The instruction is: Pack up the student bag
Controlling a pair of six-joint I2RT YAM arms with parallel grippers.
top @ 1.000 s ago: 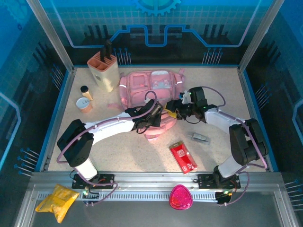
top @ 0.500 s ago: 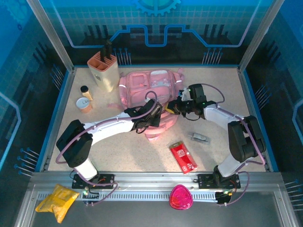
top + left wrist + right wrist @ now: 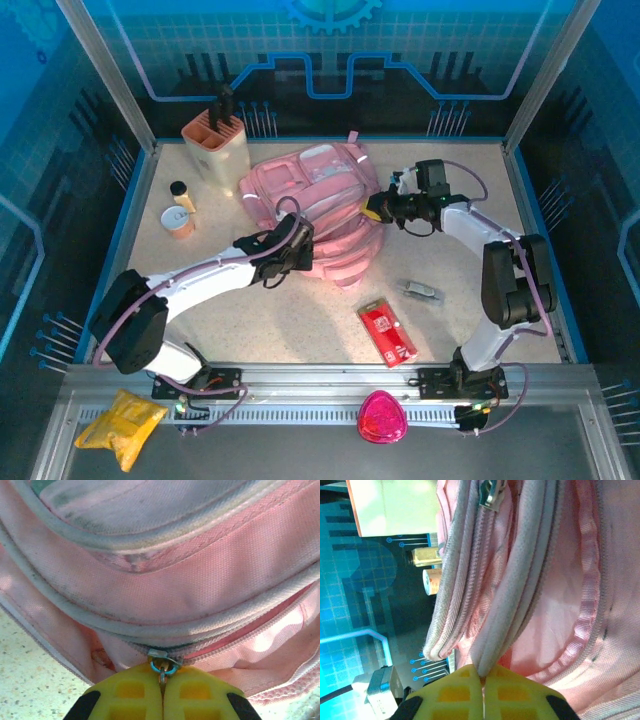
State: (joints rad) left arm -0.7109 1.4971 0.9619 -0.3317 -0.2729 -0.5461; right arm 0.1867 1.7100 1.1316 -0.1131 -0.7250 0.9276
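Observation:
The student bag (image 3: 312, 200), a big soft pink backpack, lies bulged and tilted in the middle of the table. My left gripper (image 3: 293, 243) is at its near left side. In the left wrist view its yellow fingertips (image 3: 162, 682) are shut on the metal zipper pull (image 3: 161, 667) with a blue ring, and the zip runs off to the right. My right gripper (image 3: 376, 212) is at the bag's right side. In the right wrist view it (image 3: 483, 677) is shut on a grey piped edge of the bag (image 3: 520, 595), which hangs stretched above the fingers.
A beige holder (image 3: 217, 145) stands at the back left, with a small bottle (image 3: 181, 191) and an orange cup (image 3: 179, 220) near it. A red packet (image 3: 386, 332) and a small grey item (image 3: 421, 291) lie at the front right. A pink object (image 3: 381, 417) and a yellow bag (image 3: 120, 425) rest on the front rail.
The bag has gone from lying flat to pulled up and turned. My right gripper closed on its edge and moved a little toward the back of the table. My left gripper moved left with the zipper pull.

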